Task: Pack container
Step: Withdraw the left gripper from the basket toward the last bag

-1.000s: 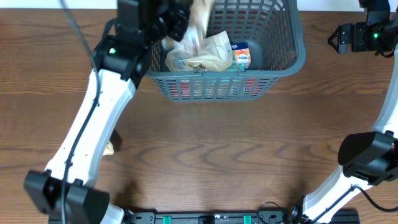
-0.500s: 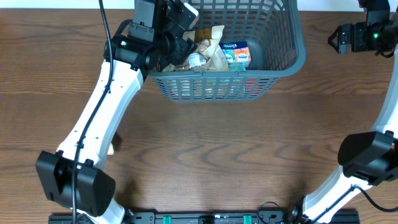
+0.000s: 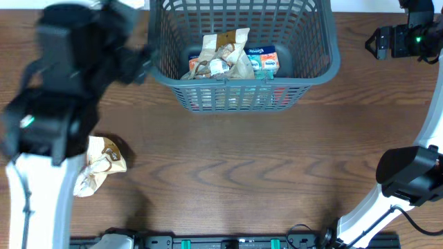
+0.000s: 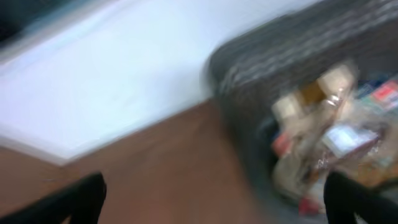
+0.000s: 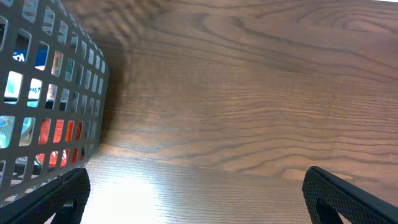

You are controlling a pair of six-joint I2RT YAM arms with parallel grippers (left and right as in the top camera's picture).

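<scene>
The container (image 3: 333, 63), a dark grey lattice basket, stands at the table's far middle. Several snack packets (image 3: 221, 59) lie inside it, a crumpled tan one on top. My left gripper (image 3: 137, 66) is motion-blurred just left of the basket and outside it. In the left wrist view the left gripper (image 4: 214, 208) is open and empty, with the blurred container (image 4: 249, 81) and its packets (image 4: 329, 130) to the right. My right gripper (image 3: 378, 43) hovers right of the basket. In its wrist view the right gripper (image 5: 199, 199) is open over bare wood, the container (image 5: 56, 81) to its left.
A tan snack packet (image 3: 100, 162) lies on the wooden table at the left, close beside the left arm's lower link. A white wall or board (image 4: 112, 74) shows behind the table's far edge.
My left gripper opened and let the tan packet drop into the basket, then swung left out of it. The packet on the table at the left is now uncovered. The right arm has not moved.
</scene>
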